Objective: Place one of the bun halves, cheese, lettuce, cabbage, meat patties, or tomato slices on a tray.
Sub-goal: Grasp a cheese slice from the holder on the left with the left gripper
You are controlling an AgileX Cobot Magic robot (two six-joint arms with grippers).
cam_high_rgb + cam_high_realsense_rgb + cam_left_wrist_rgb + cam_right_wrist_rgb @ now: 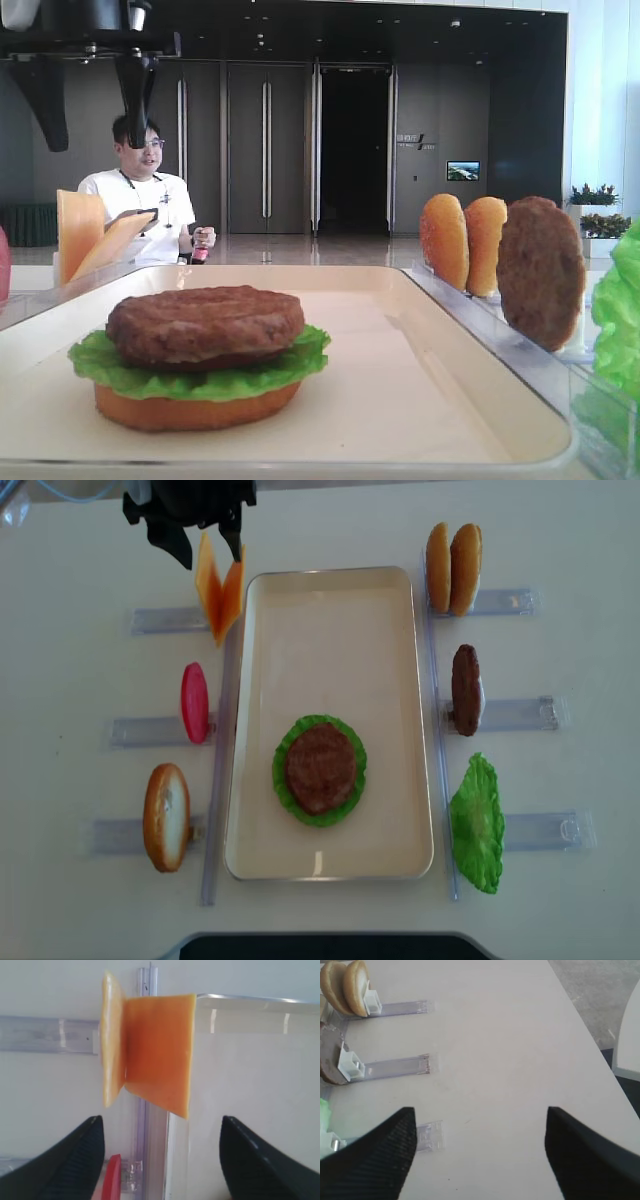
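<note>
Two cheese slices [220, 595] stand in a V on the back-left clear rack, one leaning over the tray's corner. My left gripper [208, 550] hangs just above them, open, with nothing between its fingers; in the left wrist view the cheese [157, 1052] lies ahead of the left gripper [160, 1127]. The cream tray [330, 650] holds a stack: bun half [190, 410], lettuce [200, 370] and meat patty [205, 325]. My right gripper [480, 1112] is open over bare table, right of the racks.
On the left racks stand a red tomato slice [195, 702] and a bun half [166, 816]. The right racks hold two bun halves [452, 568], a patty [466, 688] and lettuce [477, 823]. A seated person [145, 200] is behind the table.
</note>
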